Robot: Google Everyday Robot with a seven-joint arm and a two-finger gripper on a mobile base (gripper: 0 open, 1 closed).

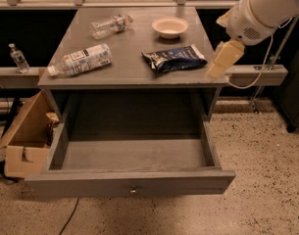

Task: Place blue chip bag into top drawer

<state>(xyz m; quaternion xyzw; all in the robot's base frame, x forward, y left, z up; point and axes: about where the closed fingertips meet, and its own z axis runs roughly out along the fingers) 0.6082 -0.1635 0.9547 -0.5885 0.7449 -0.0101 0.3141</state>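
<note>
Top drawer (pixel 90 184) is found pulled open & empty below tabletop (pixel 134 43), prob. readied for the bag. Blue chip bag (pixel 174 58) is laid flat on top, right of ctr, ungrasped. Gripper (pixel 221 60) is held just beside it at right edge, prob. for approach; open/closed state can't be told.

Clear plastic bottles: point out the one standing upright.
The small clear plastic bottle on the low ledge left of the grey table; the two on the tabletop lie flat. The claw hovers at the table's right edge.
</note>
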